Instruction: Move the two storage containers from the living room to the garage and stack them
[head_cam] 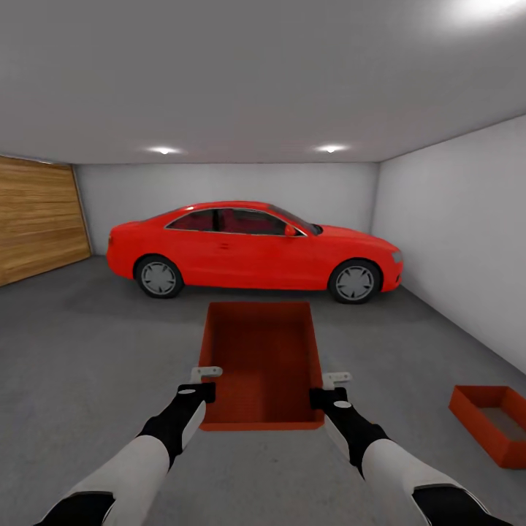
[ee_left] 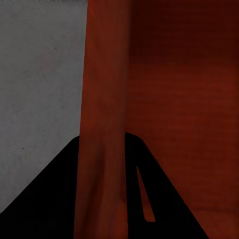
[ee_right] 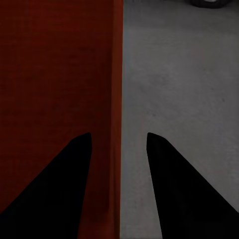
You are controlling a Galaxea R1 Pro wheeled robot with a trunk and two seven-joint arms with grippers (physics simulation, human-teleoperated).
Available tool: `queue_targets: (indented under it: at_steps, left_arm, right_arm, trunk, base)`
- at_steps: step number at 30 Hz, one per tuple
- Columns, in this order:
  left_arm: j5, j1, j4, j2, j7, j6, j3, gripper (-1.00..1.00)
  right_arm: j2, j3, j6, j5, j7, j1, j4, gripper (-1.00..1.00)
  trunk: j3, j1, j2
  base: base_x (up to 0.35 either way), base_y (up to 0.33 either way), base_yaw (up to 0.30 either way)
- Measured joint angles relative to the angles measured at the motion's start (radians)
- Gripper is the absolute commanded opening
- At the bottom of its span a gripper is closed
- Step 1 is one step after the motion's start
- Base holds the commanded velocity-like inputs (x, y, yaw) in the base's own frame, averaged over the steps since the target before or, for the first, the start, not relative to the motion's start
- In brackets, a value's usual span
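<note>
Both arms reach forward from the near edge of the head view, and between them hangs one storage container (head_cam: 263, 361), an orange-red open bin carried lengthwise ahead of the robot. Its left side wall sits between the fingers of the left pincer (head_cam: 207, 381), which looks clamped on it in the left wrist view; the right pincer (head_cam: 330, 389) straddles the opposite wall, one finger inside and one outside, though a sliver of floor shows beside the wall there, so I cannot tell how firmly it bites.

Off to the right, the second container (head_cam: 491, 422) already rests on the garage floor (head_cam: 88, 365) (dark grey concrete), well apart from the carried one. So the stacking step appears to be in hand: the next move likely calls for turning right, centring the held bin over the grounded one, and lowering it level.

Beyond stand a red car (head_cam: 252, 252), white walls and a wooden panel door (head_cam: 36, 219).
</note>
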Motion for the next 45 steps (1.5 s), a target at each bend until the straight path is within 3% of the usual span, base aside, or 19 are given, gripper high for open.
queue_targets:
  at_steps: [14, 45]
  left_arm:
    - [0.000, 0.000, 0.000, 0.000, 0.000, 0.002, 0.000, -1.00]
    - [0.001, 0.000, 0.002, 0.000, 0.000, 0.000, 0.001, -1.00]
  right_arm:
    - [0.000, 0.000, 0.002, 0.000, 0.001, 0.000, 0.000, -1.00]
    - [-0.001, 0.001, 0.003, 0.000, 0.000, 0.000, 0.000, -1.00]
  trunk:
    - [0.000, 0.000, 0.000]
    - [0.000, 0.000, 0.000]
  base:
    - [0.322, 0.000, -0.026]
    - [0.322, 0.000, -0.236]
